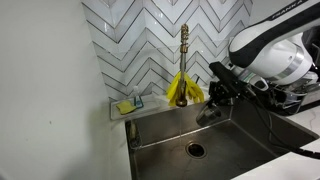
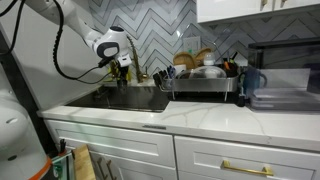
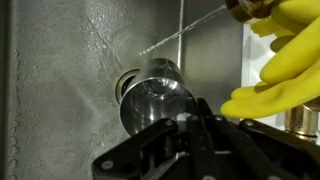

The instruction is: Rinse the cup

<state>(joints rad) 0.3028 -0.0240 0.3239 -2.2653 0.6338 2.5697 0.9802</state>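
Sponge [image 1: 126,106]: far-left ledge, parked.
Sink [image 1: 160,138]: catches runoff.
Yellow gloves [image 1: 184,90]: draped on the faucet [image 1: 184,40].
Cup [image 3: 160,92]: steel, above the drain [image 1: 196,150], beside a thin water stream [image 3: 170,38].
Gripper [image 3: 168,122]: clamped on the cup.

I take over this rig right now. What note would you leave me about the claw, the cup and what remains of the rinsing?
Claw: it looks shut on the rim of the metal cup and holds it inside the sink, over the drain.
Tap: in the wrist view a thin water stream seems to run beside the cup. Yellow gloves hang on the tap, close beside the claw.
Done: cup grasped and near the water.
Left: finish rinsing, then set the cup down.
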